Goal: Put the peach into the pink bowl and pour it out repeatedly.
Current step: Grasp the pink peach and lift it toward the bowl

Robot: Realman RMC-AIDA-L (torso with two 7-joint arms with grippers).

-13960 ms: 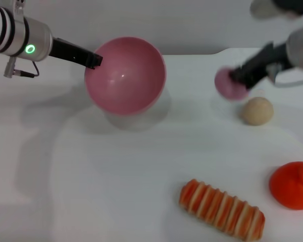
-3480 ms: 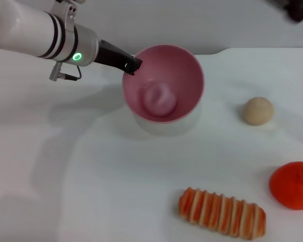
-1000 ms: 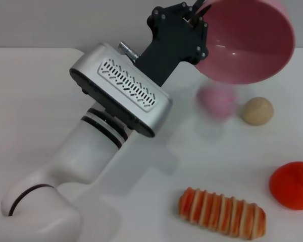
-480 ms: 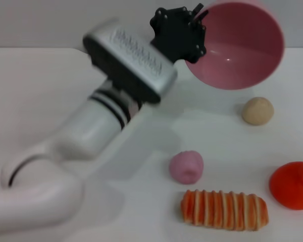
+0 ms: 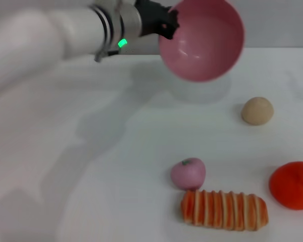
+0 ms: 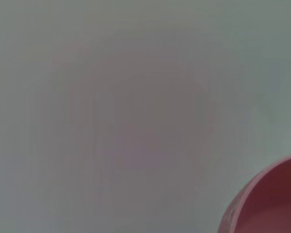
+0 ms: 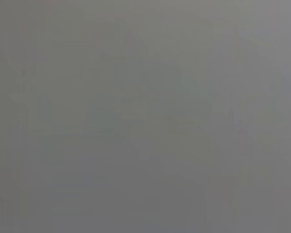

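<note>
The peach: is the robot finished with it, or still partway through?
Partway. A pour looks done: the peach lies on the table beside the striped bread. In hand: the left gripper holds the empty pink bowl aloft. Left: peach into bowl again.

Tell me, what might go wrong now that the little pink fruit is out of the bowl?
The small pale pink peach lies touching the striped orange-and-cream bread roll, so a gripper reaching for it might nudge or catch the roll instead. The left gripper holds the deep dusty pink plastic bowl by its rim alone, raised and tilted above the white table; it might slip. The peach is rounded, so a bump may roll it away.
</note>
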